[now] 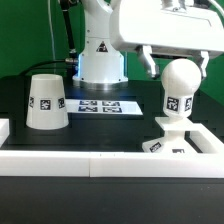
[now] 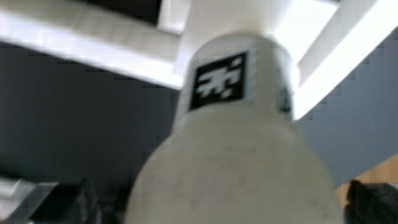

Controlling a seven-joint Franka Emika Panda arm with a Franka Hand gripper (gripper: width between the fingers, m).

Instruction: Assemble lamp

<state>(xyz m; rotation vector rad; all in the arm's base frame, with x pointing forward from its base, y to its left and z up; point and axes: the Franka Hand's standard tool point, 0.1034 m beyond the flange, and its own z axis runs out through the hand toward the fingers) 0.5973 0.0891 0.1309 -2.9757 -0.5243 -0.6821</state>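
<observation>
Bulb (image 1: 180,88): white, round head on a tapered stem, upright at the exterior view's right. The foot of the stem is on the flat square base (image 1: 168,146); cannot tell whether it is seated home.
Tags: two black-and-white squares on the bulb's neck, just below the head, more along the base's edge.
Claw (image 1: 177,63): spread wide, holding nothing. One finger (image 1: 148,63) shows on each flank of the bulb's crown, apart from it.
Key relation: bulb lies straight below the claw, long axis vertical and at a slant to the claw's approach. Wrist view looks down along the bulb (image 2: 222,140), which sits in the gap between the jaws.
Shade (image 1: 45,103): tapered cup, wide end down on the desk (image 1: 110,128) at the exterior view's left, well apart from bulb and claw.
Marker board (image 1: 100,105): flat between shade and base, in front of the robot pedestal (image 1: 100,62).
Base position: near the corner of the white border wall (image 1: 90,160).
Step, my judgement: bulb on base, shade not yet fitted; a grip on the bulb's head looks the nearest move.
Risk, my judgement: tall stem, small footing; a sideways nudge could tip it.
</observation>
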